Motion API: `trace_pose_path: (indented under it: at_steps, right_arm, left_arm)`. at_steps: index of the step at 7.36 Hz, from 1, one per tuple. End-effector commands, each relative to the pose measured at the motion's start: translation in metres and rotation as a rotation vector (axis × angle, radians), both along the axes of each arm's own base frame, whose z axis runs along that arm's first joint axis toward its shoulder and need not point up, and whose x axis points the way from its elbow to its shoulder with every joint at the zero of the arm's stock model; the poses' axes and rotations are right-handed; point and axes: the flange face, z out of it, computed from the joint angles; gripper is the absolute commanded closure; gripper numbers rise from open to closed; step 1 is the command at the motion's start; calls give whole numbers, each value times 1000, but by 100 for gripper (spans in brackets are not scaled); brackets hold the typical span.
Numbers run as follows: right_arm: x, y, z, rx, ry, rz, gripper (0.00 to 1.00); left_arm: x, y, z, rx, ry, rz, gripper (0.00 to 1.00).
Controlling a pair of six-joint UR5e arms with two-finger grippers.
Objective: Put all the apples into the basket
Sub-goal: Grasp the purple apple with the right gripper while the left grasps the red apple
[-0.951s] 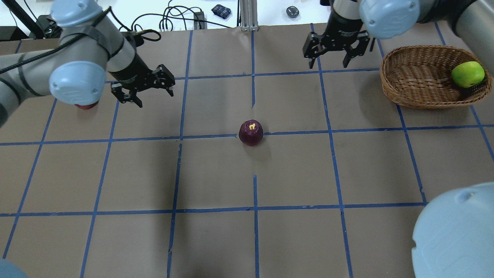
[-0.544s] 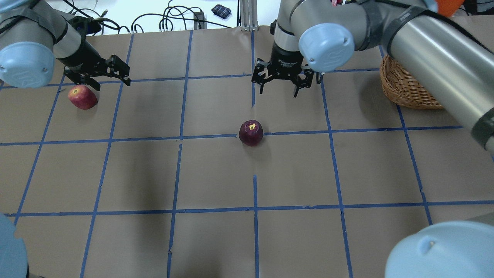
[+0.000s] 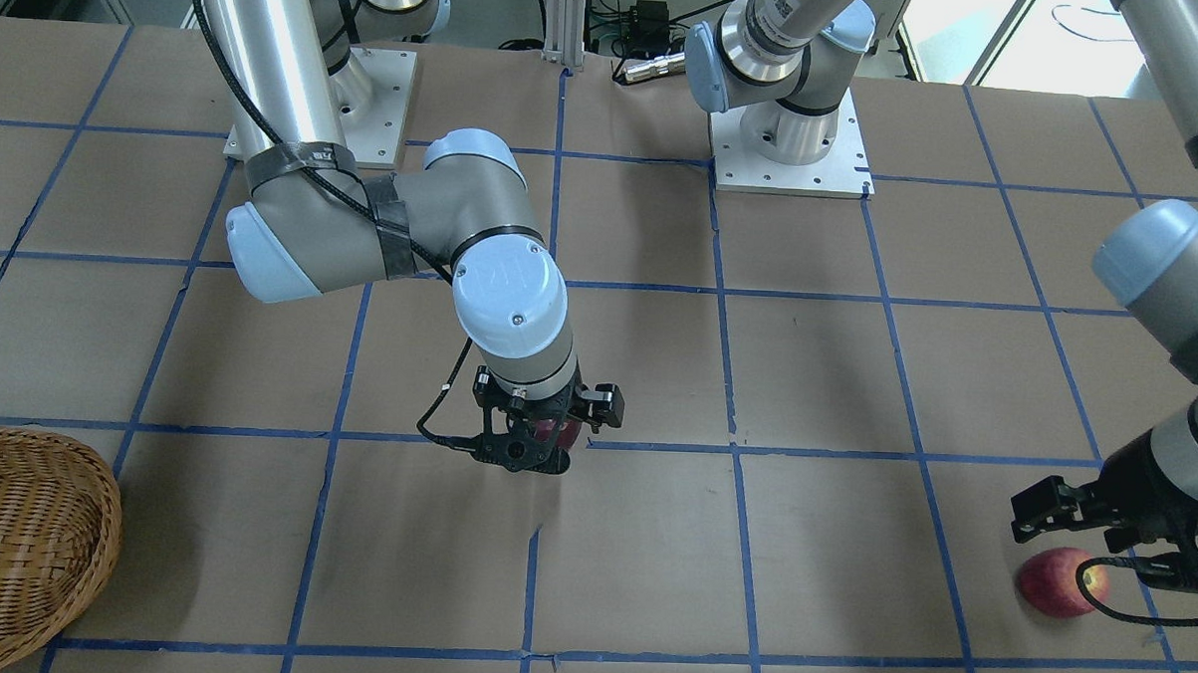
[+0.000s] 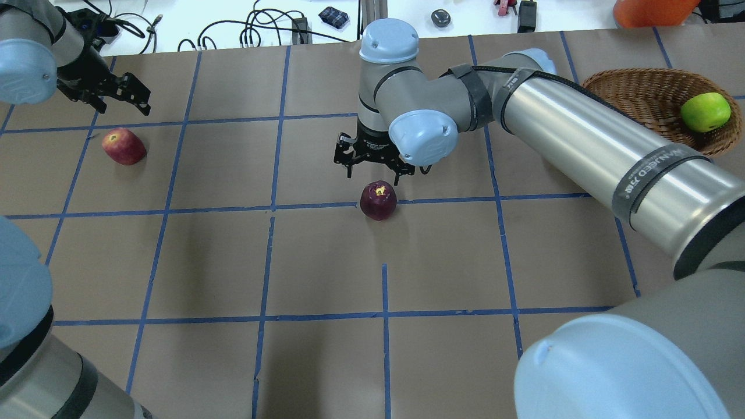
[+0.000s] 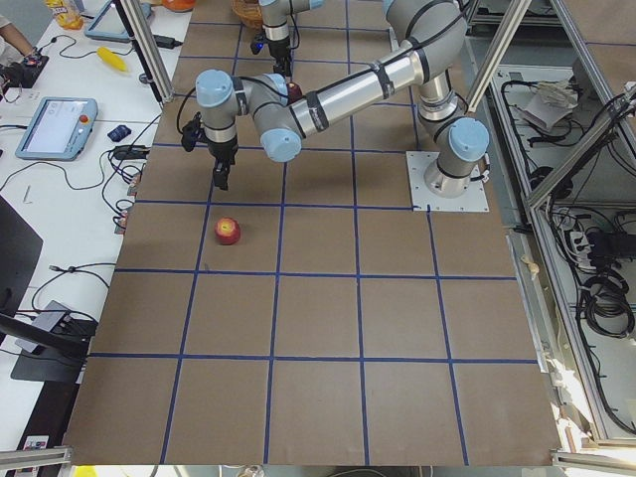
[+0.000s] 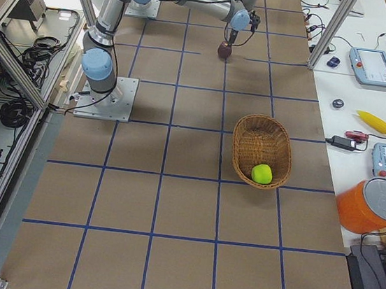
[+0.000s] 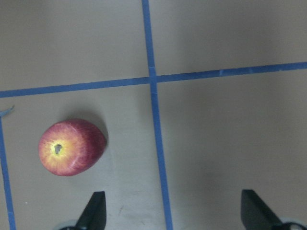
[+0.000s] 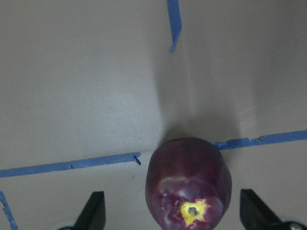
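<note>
Hovering spread wide: right tool just above purple apple — left tool near red apple.

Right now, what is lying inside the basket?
Only the green apple, near one end of the basket. In the overhead view the right arm covers part of the rim, but the right-side view shows the whole inside.

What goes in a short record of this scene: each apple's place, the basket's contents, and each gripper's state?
green apple: in the basket
purple apple: on the table, centre
red apple: on the table, robot's left side
right gripper: open, at the purple apple, not gripping
left gripper: open, near the red apple, not touching
apples outside basket: two
</note>
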Motion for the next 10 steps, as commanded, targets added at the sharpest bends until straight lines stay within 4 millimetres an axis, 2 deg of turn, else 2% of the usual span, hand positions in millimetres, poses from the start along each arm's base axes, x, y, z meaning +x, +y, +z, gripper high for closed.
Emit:
trace_pose_path:
  at_steps: [1,3,6,7,8,9,10]
  right_arm:
    - [-1,0,-10,14,19,1,0]
    - [-12,10,-32,54,20,-5,0]
    - [-11,13,-47,81,23,-21,0]
    - [-11,12,-51,86,25,-21,0]
    - [-10,11,-51,80,23,-7,11]
    - [-8,5,-45,30,5,-10,59]
    - [-8,4,-43,13,0,-4,100]
  left_arm:
    - [50,-5,-50,38,13,24,0]
    - [58,-11,-67,47,9,26,0]
    - [72,-30,-68,24,-9,14,0]
    - [78,-31,-82,41,-3,-60,0]
    - [94,-26,-98,62,8,-51,0]
    - [97,-25,-106,74,17,-45,0]
    - [96,-24,-111,85,23,-43,0]
